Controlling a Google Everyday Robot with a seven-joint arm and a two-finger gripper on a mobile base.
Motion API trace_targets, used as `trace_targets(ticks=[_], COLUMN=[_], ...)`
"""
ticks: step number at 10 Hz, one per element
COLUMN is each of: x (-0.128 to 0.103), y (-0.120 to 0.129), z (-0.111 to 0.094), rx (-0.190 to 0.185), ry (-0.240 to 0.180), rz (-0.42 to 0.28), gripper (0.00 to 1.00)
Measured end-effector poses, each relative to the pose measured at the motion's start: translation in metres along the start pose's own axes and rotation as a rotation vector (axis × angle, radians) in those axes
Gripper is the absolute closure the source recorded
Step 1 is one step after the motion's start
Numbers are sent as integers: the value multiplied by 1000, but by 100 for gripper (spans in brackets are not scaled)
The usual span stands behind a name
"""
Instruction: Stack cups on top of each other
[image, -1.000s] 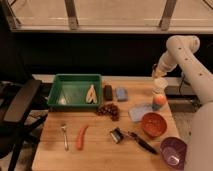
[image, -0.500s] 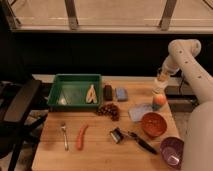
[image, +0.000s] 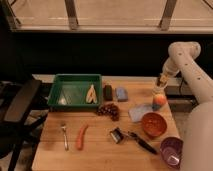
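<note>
Front right corner: a large purple plastic bowl (image: 170, 150) sits at the near right edge of the light wooden table (image: 97, 154), partly behind the robot's white body.
Front centre: a small shiny silver metal cup (image: 117, 135) lies on the table, with a black-handled utensil (image: 142, 142) just to its right, angled toward the purple bowl.
Front left: a silver metal fork (image: 65, 136) lies lengthwise beside an orange carrot (image: 81, 137); the two are near each other but apart.
Middle right: a wide orange bowl (image: 153, 124) stands upright, just beyond the utensil.
Middle: a bunch of dark grapes (image: 108, 110) lies near the table's centre; a pale blue-grey cloth (image: 140, 113) lies to its right, touching or nearly touching the orange bowl's far rim.
On the cloth's right: a round orange fruit (image: 159, 100) sits just in front of the whitish cup.
Far left: a green rectangular plastic tray (image: 73, 91) holds a pale banana-like item (image: 91, 94) against its right side.
Far centre: a dark brown block (image: 107, 92) and a blue-grey sponge (image: 121, 93) lie side by side, just right of the tray.
Far right: the gripper (image: 160, 86) hangs from the white arm (image: 181, 60) directly above the whitish cup, pointing down.
Claw state: cannot tell.
</note>
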Motion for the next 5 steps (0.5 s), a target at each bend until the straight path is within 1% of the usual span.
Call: trace_targets(ticks=[2, 3, 4, 5], x=[4, 5, 8, 9], y=[0, 0, -1, -2], z=[1, 1, -6, -11], rx=[2, 5, 16, 19], ry=[-3, -12, -24, -38], rz=[15, 22, 31, 33], gripper=[26, 26, 26, 26])
